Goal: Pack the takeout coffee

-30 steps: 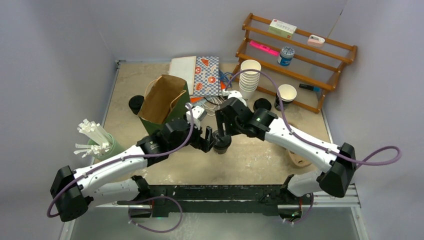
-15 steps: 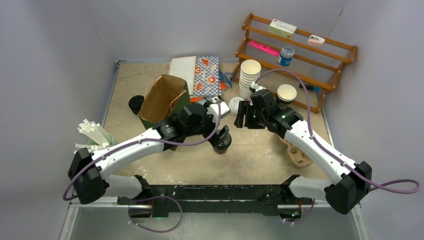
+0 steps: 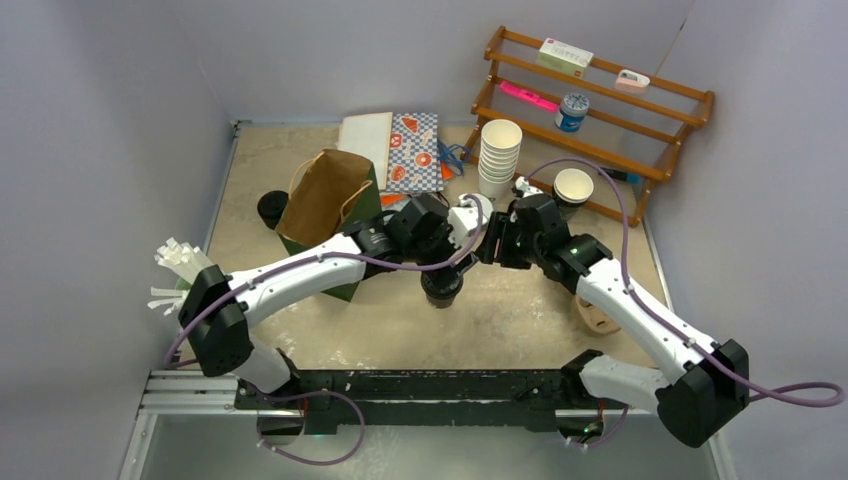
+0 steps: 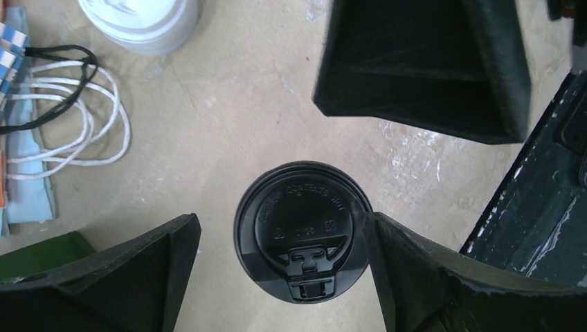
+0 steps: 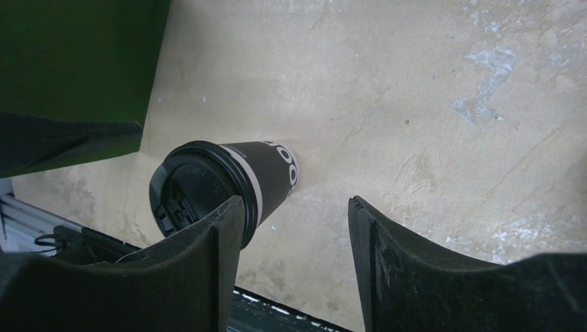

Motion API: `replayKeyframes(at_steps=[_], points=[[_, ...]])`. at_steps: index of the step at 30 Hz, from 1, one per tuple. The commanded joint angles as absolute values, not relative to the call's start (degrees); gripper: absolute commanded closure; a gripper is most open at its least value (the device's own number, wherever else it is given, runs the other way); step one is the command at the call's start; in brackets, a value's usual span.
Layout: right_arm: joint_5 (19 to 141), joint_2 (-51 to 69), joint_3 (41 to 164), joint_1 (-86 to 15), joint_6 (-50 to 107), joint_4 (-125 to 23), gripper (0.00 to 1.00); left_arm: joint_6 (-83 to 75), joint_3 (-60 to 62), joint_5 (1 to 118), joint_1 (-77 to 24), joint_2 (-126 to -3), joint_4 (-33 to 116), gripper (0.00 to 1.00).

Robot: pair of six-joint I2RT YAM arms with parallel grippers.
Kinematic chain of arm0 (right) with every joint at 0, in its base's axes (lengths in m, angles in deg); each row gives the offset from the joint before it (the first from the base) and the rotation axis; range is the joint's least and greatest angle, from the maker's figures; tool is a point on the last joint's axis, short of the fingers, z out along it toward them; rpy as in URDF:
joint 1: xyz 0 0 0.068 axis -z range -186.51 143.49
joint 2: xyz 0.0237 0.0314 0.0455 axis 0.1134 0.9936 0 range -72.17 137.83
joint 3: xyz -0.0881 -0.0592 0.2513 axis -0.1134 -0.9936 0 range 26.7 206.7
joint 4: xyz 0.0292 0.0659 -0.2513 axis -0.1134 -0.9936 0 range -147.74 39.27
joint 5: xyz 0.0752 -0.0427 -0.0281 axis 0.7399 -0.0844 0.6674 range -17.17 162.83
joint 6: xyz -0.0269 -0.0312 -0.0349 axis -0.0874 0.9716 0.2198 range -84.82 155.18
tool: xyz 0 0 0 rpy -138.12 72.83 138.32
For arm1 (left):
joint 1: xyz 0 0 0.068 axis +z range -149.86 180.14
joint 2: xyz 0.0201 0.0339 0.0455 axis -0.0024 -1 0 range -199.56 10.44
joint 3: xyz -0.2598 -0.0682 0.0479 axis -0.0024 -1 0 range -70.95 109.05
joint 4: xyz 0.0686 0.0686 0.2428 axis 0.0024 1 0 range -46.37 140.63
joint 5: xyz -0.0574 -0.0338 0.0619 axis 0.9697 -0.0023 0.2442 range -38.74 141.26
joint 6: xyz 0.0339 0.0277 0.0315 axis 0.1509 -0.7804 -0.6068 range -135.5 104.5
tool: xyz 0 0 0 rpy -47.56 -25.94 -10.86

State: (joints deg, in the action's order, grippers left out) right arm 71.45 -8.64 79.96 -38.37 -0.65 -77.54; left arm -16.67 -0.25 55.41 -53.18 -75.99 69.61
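Observation:
The takeout coffee (image 3: 441,288) stands upright on the table: a dark cup with a black lid (image 4: 302,232) and white print on its side (image 5: 271,176). My left gripper (image 4: 280,273) hangs straight above it, open, one finger on each side of the lid and nothing held. My left gripper (image 3: 441,258) sits just over the cup in the top view. My right gripper (image 5: 294,232) is open and holds nothing, and the cup lies beyond the tip of its left finger (image 5: 204,266). In the top view it (image 3: 492,240) hovers to the cup's back right.
An open paper bag (image 3: 325,205), green outside, stands left of the cup. Behind are a white lid (image 4: 138,21), string handles (image 4: 69,117), stacked white cups (image 3: 498,155) and a wooden rack (image 3: 600,110). A green holder of white sticks (image 3: 190,275) stands far left, and a wooden piece (image 3: 597,315) lies right.
My right gripper left the cup and pulled back to the right, its jaws narrowing. My left arm swung right until its gripper hangs over the cup, jaws opened wider.

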Motion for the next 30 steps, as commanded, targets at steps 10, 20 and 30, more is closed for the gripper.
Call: replayKeyframes(at_steps=[10,20,30], points=[[78.81,-8.31,77.78,-35.63,-0.26,-71.9,0.41,-14.12,7.46,51.82,-55.85,-82.19,78.63,0.05],[79.34,-8.18,77.47,-35.0,0.03,-71.77,0.4,-12.74,8.67,51.84,-55.85,-83.4,79.78,0.04],[79.82,-8.31,77.15,-34.75,0.28,-71.74,0.39,-11.34,10.07,53.98,-55.85,-82.04,80.67,0.04]])
